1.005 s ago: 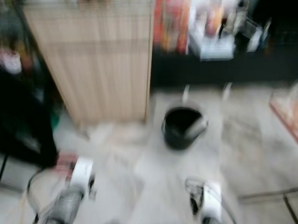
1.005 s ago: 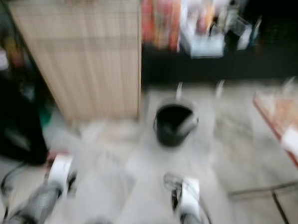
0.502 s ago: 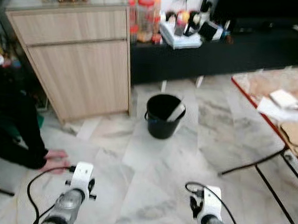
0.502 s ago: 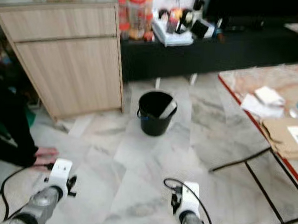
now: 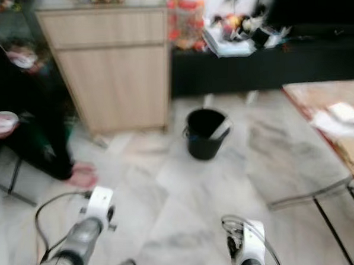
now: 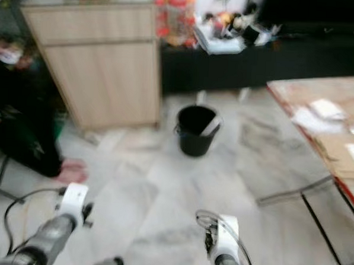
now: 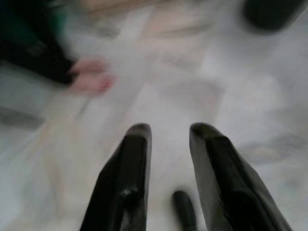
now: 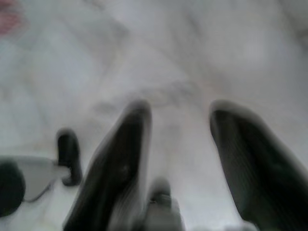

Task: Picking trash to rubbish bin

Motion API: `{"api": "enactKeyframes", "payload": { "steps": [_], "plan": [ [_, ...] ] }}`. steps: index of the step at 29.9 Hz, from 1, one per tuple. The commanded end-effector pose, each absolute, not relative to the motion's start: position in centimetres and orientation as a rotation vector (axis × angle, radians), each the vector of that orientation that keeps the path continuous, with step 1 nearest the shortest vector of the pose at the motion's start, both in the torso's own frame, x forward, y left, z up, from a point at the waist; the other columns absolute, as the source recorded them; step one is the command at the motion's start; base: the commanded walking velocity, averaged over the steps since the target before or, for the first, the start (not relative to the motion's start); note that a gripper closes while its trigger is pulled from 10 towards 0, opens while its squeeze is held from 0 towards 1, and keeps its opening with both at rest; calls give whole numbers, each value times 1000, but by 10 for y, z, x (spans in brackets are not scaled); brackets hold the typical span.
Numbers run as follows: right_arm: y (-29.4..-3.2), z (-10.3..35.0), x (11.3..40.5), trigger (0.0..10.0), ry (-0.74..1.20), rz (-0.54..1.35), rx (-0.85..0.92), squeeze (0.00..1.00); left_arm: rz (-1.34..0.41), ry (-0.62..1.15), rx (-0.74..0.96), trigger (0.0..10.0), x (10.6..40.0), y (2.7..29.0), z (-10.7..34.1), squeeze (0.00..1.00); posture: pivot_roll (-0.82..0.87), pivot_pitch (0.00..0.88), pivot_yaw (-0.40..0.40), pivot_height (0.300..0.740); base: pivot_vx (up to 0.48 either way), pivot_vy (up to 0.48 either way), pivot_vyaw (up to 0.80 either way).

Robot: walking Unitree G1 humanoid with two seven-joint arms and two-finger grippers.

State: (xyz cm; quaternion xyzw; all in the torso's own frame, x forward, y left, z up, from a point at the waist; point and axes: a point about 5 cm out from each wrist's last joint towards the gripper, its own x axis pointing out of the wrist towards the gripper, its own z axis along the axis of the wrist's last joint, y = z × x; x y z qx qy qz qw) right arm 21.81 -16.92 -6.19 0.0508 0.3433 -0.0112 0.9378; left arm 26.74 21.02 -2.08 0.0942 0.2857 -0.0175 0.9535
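Rubbish bin (image 5: 205, 134): a black bucket standing upright on the marble floor (image 5: 179, 198), ahead of the robot and slightly to its right, near the corner of a light wooden cabinet (image 5: 115, 70). A pale, flat piece of trash (image 5: 220, 129) leans inside the bin against its rim.

Left end effector (image 7: 167, 132): fingers spread apart with a clear gap between them, gripping nothing. It hangs above bare floor. The left arm (image 5: 89, 223) extends low at the robot's left.

Right end effector (image 8: 178, 108): fingers likewise parted and empty, above bare floor. The right arm (image 5: 248, 246) extends low at the robot's right. Both end effectors are well apart from the bin.

Surroundings, outward from the arms:
- A person (image 5: 29, 119) in dark clothing is at the robot's left, beside the cabinet, with two bare feet (image 5: 82, 176) on the floor near the left arm.
- A low black shelf unit (image 5: 270, 60) runs behind the bin and carries blurred bottles and boxes.
- A desk (image 6: 335, 170) with a red edge and metal legs stands at the robot's right and carries white papers (image 6: 317, 113) and brown card.

The head views are blurred.
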Motion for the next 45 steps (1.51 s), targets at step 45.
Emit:
{"api": "enactKeyframes", "payload": {
  "steps": [45],
  "plan": [
    [-169,90,336,10000,-125,-38,44,0,-236,-35,163,10000,359,145,102,0,96,96,-12,740,0,0,0]
  ]
}}
